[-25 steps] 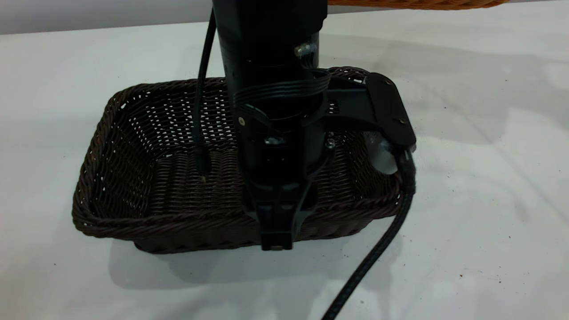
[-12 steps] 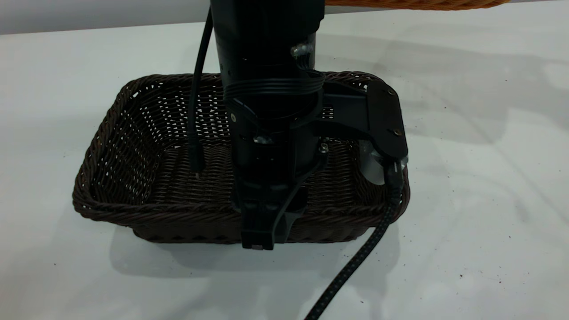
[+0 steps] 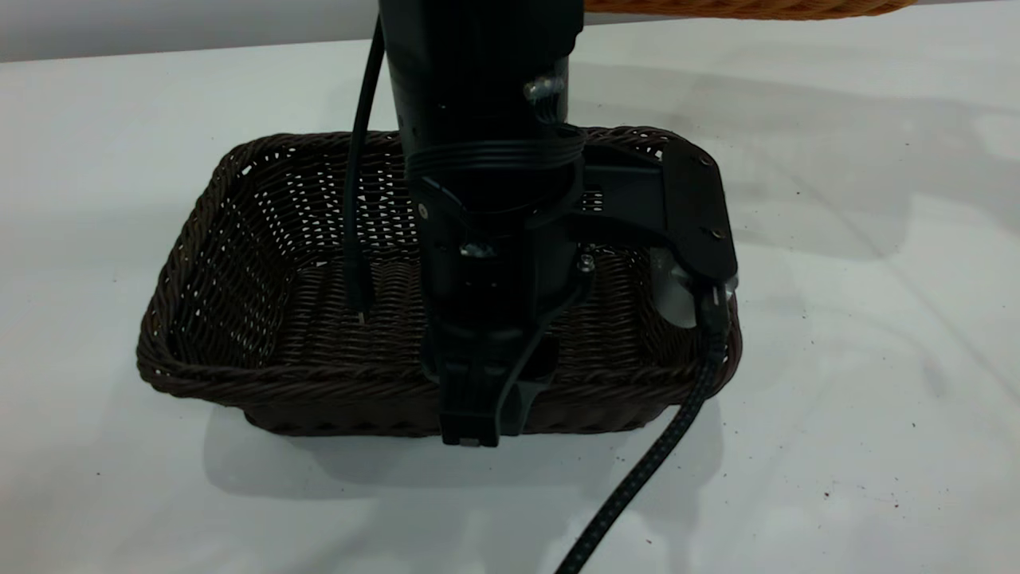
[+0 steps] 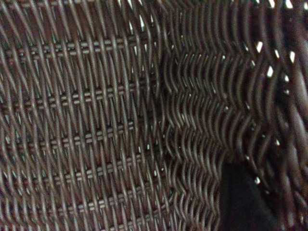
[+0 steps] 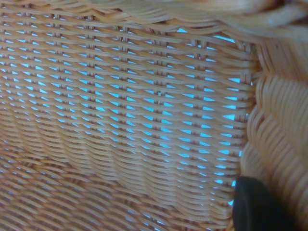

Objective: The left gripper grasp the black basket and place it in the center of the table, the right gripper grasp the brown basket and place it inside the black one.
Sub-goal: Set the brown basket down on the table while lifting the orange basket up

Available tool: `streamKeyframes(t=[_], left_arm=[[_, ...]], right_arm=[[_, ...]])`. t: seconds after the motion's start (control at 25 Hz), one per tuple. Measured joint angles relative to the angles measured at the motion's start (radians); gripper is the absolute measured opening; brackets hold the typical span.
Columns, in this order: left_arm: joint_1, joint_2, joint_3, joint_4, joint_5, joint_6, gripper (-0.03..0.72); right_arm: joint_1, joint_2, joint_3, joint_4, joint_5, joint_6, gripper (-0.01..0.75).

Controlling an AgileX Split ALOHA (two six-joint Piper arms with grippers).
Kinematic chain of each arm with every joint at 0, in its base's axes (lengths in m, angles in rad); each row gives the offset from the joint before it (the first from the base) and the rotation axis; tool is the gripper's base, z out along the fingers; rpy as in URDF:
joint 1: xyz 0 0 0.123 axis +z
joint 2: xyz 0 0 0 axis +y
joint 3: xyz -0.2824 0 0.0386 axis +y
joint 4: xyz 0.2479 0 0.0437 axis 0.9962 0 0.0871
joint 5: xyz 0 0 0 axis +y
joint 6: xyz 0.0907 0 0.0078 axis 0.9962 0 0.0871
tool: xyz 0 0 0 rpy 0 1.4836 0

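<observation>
Left gripper (image 3: 470,414) clamps the black basket (image 3: 239,263)'s near rim; open table (image 3: 837,359) surrounds it.

Black basket (image 3: 239,263): you've got dark woven wicker, ribbed, faint sheen, braided rim. Brown basket (image 5: 125,110): orange-tan wicker, same rough weave, light shows through gaps. Left tool (image 3: 470,414): matt black plastic, silver metal part, braided cloth cable sleeve (image 3: 637,478). Tabletop (image 3: 861,399): smooth, slightly glossy white, dark specks.
</observation>
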Motion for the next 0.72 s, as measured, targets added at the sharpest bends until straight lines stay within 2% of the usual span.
streamKeyframes(t=[0.24, 0.72], left_arm=[[0.0, -0.042, 0.0, -0.001, 0.002, 0.0, 0.338], [0.0, -0.205, 0.0, -0.026, 0.011, -0.004, 0.352]], right_arm=[[0.0, 0.0, 0.0, 0.0, 0.0, 0.0, 0.102], [0.0, 0.0, 0.0, 0.005, 0.002, 0.003, 0.102]])
